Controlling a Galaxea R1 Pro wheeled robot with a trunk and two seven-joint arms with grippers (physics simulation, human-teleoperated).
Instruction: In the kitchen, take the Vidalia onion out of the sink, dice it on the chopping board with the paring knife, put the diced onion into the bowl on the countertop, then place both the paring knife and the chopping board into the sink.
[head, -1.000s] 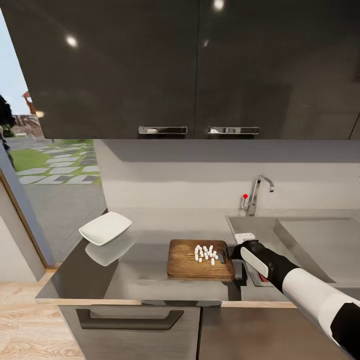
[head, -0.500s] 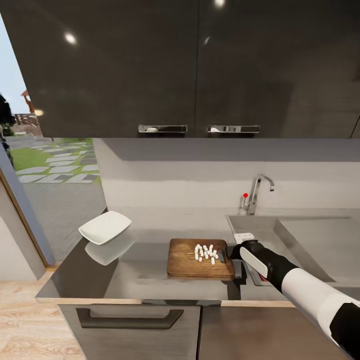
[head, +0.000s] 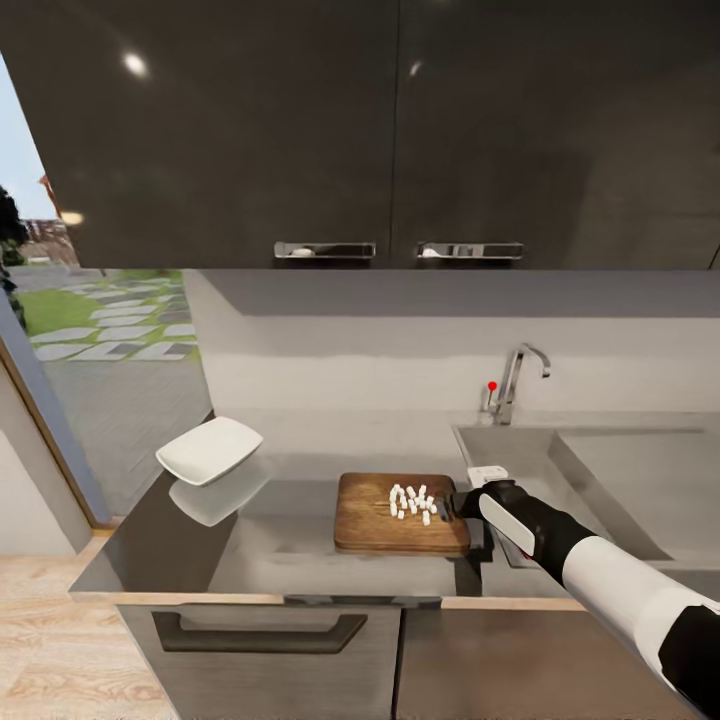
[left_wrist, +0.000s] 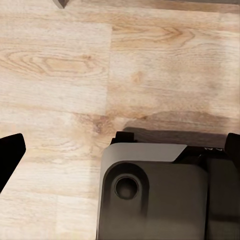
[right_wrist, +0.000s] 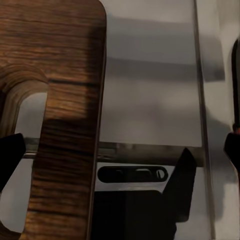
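The rectangular brown wooden chopping board (head: 401, 513) lay flat on the long smooth grey bench (head: 280, 540), just beside the left rim of the rectangular stainless-steel sink (head: 600, 480). A cluster of tiny white diced onion cubes (head: 412, 503) sat on the board's right half, towards the handle end. Well apart to the left, near the bench's far left corner, stood the shallow white squarish bowl (head: 209, 450), tilted in the head view. Behind the sink rose the chrome tap with its red knob (head: 512, 385).

The right gripper (head: 455, 504) reached in from the right at the board's right edge, close to the cubes. In the right wrist view its dark fingertips (right_wrist: 10, 155) stood spread wide, with the board's oblong handle slot (right_wrist: 25, 150) and its end lying between them; the gripper was apart and clamped on nothing visible.

The left wrist view looked down on a pale wooden floor (left_wrist: 75, 75) and a grey part of the robot (left_wrist: 155, 195); the two dark fingertips (left_wrist: 9, 152) of the left gripper showed at the left and right edges, spread wide, so that gripper was apart.
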